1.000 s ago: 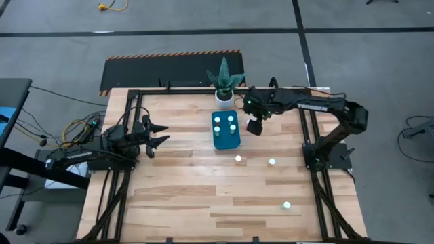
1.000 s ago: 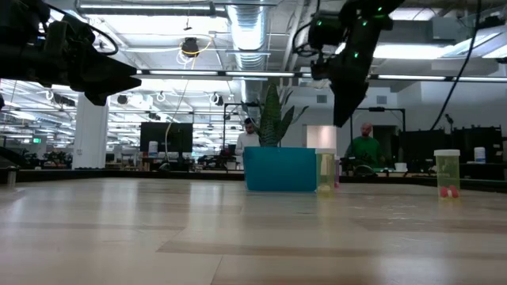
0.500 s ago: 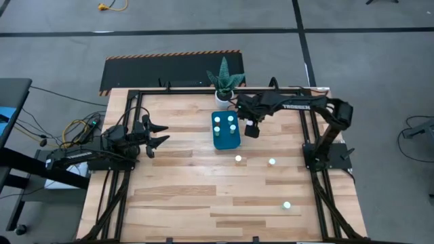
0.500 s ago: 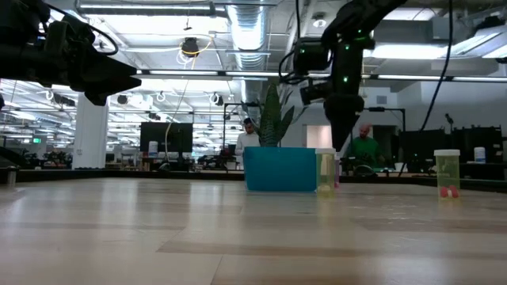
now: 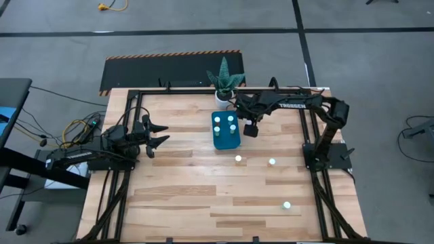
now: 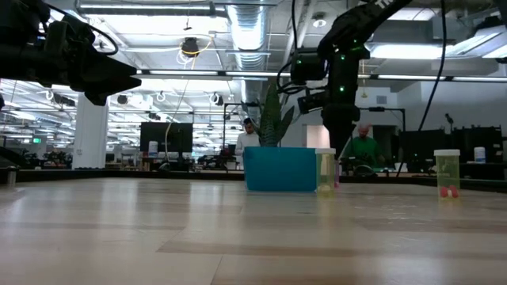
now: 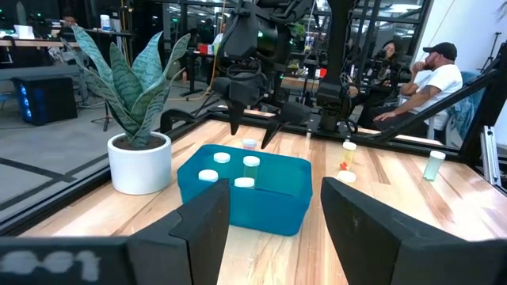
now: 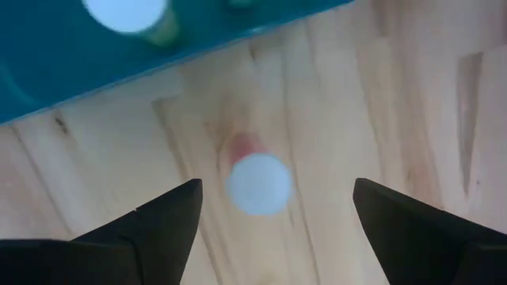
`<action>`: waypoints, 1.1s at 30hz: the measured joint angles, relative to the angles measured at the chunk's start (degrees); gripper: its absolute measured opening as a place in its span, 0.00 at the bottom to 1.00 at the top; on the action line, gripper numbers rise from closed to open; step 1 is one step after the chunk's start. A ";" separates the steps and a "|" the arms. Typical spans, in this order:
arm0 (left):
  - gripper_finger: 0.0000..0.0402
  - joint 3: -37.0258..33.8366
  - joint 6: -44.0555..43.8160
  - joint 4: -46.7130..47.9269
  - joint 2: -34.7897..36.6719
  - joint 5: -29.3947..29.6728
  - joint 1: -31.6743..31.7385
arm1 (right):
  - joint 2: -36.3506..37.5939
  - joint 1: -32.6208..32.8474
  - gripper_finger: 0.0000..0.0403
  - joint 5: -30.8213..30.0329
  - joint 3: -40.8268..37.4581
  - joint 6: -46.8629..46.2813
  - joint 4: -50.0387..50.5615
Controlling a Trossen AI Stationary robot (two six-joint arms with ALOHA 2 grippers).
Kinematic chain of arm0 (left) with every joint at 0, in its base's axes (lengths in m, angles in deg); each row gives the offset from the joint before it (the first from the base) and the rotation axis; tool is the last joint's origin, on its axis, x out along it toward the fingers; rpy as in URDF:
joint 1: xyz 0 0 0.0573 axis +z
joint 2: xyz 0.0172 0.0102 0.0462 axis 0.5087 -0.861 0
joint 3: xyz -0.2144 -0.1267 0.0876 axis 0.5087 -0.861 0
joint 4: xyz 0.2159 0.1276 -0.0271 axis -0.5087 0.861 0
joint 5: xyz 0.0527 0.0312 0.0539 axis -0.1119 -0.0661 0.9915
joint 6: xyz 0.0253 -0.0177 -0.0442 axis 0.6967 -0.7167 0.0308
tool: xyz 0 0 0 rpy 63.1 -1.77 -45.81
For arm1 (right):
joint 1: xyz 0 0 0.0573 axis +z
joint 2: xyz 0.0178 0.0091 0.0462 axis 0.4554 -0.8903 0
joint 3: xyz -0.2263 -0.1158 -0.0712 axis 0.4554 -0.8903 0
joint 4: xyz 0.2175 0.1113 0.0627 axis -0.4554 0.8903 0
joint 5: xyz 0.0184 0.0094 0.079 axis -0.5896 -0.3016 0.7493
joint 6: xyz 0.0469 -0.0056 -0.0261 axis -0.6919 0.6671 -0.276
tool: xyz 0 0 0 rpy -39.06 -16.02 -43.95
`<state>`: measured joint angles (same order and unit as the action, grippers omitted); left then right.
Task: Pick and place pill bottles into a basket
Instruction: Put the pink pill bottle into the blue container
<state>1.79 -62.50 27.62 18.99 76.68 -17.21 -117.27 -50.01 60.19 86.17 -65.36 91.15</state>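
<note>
Pick step: right gripper (image 8: pixel 273 210) positioned above pill bottle (image 8: pixel 257 184) beside basket (image 5: pixel 226 139), jaws apart; descent and closure required.

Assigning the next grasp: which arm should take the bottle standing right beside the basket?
Right. The right gripper hangs open directly over that pill bottle, just outside the basket, with the white cap centred between its fingers. The left gripper waits far off at the table's left edge.
</note>
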 joint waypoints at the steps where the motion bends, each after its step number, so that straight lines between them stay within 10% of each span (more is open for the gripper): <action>1: 0.47 0.00 0.00 0.00 0.00 -0.02 0.00 | 0.00 0.00 0.78 1.07 0.00 0.02 0.02; 33: 0.47 0.00 -0.02 0.00 0.00 0.00 0.00 | 0.01 0.20 0.26 3.54 -2.07 -4.55 -3.99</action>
<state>1.79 -62.52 27.62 18.99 76.68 -17.21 -117.26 -49.81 63.73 84.10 -69.91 87.16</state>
